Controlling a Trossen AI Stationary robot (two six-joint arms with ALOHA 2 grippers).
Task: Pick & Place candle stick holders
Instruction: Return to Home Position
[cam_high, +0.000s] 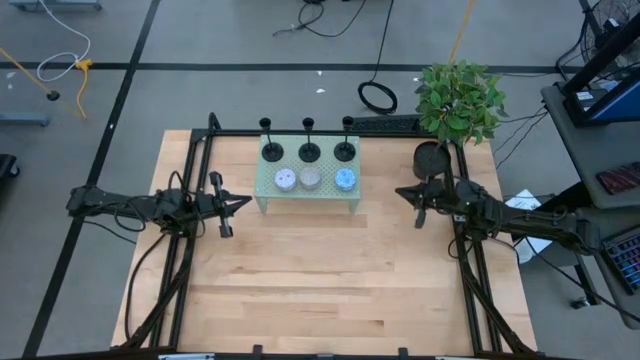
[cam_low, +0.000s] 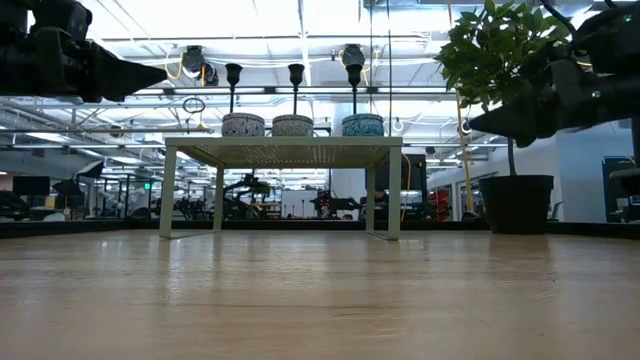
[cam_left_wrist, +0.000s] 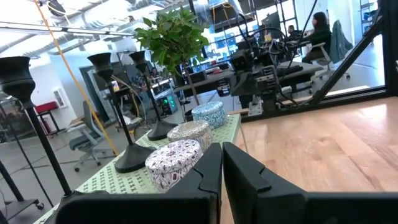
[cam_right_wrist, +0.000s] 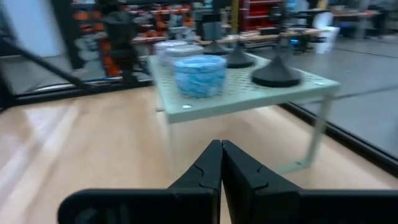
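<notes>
Three matte-black candle stick holders (cam_high: 272, 150) (cam_high: 309, 150) (cam_high: 345, 150) stand by their disc bases in a row along the far edge of the green stand (cam_high: 306, 199); they also show in the low view (cam_low: 233, 75) (cam_low: 296, 75) (cam_low: 353, 72). My left gripper (cam_high: 243, 202) is shut and empty, raised left of the stand, pointing at it; its wrist view (cam_left_wrist: 222, 163) shows the fingertips together. My right gripper (cam_high: 401, 192) is shut and empty, raised right of the stand; its fingertips (cam_right_wrist: 221, 152) meet.
Three round patterned tins (cam_high: 286, 179) (cam_high: 311, 179) (cam_high: 345, 179) sit on the stand in front of the holders. A black plant pot (cam_high: 431, 157) with a leafy plant (cam_high: 459, 100) stands at the table's far right, close behind my right arm.
</notes>
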